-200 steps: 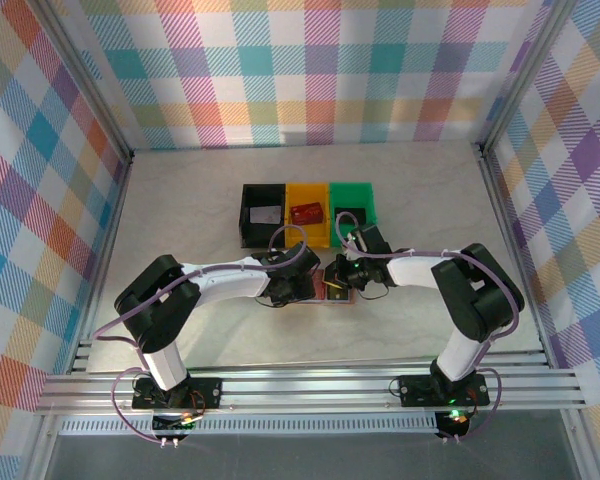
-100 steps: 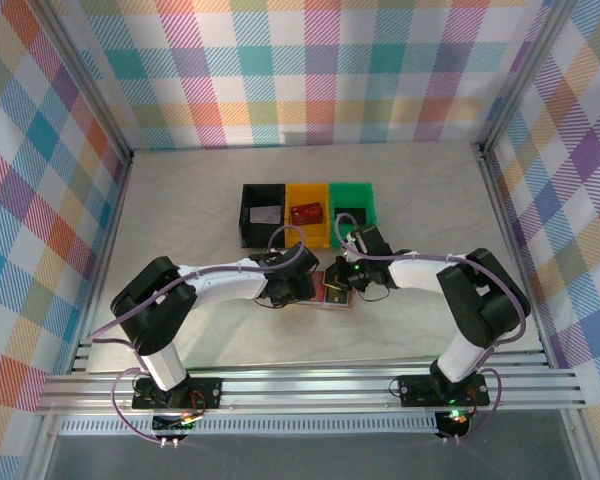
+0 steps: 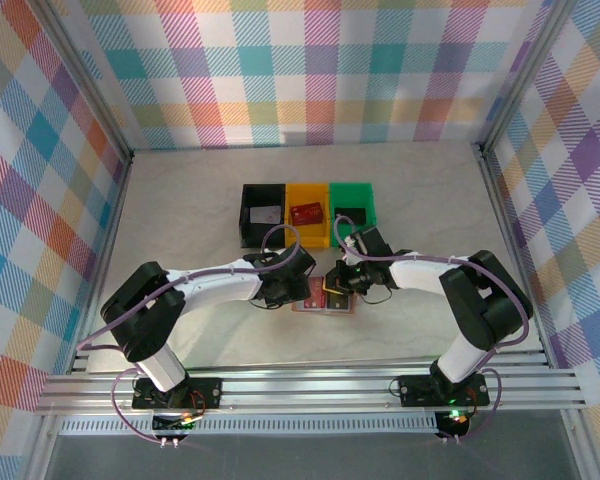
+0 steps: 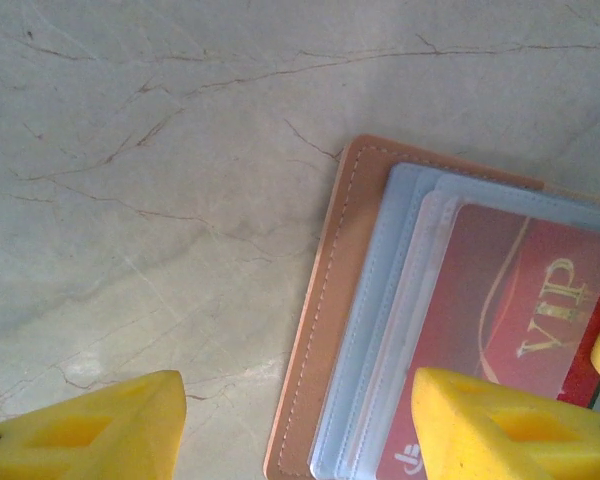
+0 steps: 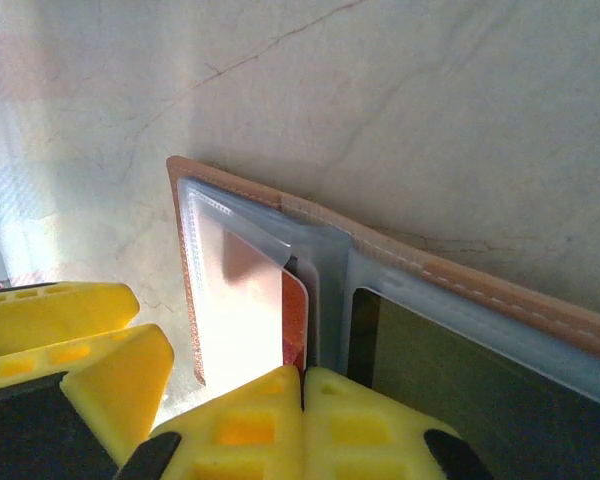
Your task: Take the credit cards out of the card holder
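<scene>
Straddling the left edge of the card holder (image 4: pixel 325 300) with the left gripper (image 4: pixel 300 430): jaws well apart, one yellow finger (image 4: pixel 100 425) over the bare marble table (image 4: pixel 130 150) beside the tan rim, the other over a red VIP card (image 4: pixel 520 330) tucked under the clear sleeves (image 4: pixel 390 330). Grips nothing; cannot tell whether either pad touches down. Coming at the same spread holder from the other side with the right gripper (image 5: pixel 302 390): fingertips pressed together, no gap showing, right at the inner fold, against the corner of the sleeve over the red VIP card. Cannot tell whether the card's edge or the plastic is pinched there or merely touched. Showing behind the sleeve of the other half, a dark card (image 5: pixel 430 380). Seen from above, lying open and flat between the two wrists, just on the near side of a row of three bins. Sitting in the black bin (image 3: pixel 263 193), a grey card (image 3: pixel 265 214); in the yellow bin (image 3: pixel 310 192), a second red card (image 3: pixel 306 212); in the green bin (image 3: pixel 353 188), a black card (image 3: pixel 352 214).
</scene>
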Tool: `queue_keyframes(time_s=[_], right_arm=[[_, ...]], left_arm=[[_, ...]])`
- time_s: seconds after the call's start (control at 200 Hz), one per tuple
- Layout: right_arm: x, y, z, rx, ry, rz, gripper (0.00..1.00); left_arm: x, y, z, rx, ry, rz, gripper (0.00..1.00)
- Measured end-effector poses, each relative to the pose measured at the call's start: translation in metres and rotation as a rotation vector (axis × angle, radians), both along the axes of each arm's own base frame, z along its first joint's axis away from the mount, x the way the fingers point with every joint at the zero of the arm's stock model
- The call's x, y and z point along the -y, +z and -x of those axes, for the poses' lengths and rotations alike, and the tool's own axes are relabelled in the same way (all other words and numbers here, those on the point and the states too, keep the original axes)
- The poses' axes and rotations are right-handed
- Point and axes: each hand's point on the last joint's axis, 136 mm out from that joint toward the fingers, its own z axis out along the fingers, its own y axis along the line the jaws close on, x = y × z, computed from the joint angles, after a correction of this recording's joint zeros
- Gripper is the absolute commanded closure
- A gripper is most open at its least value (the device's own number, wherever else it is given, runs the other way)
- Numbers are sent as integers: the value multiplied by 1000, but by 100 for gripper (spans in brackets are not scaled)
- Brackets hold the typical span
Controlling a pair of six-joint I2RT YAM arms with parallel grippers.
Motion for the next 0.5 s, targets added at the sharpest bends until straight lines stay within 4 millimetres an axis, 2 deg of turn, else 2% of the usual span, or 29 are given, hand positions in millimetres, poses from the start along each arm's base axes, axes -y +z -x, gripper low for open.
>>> queue_keyframes(time_s=[0.315,0.5], right_arm=[[2,-2,5,-8,20,11,100],[3,-2,6,-7,25,15,100]], left_arm=[[2,-16,4,-45,9,-7,38],[2,-16,4,-46,15,-4,38]])
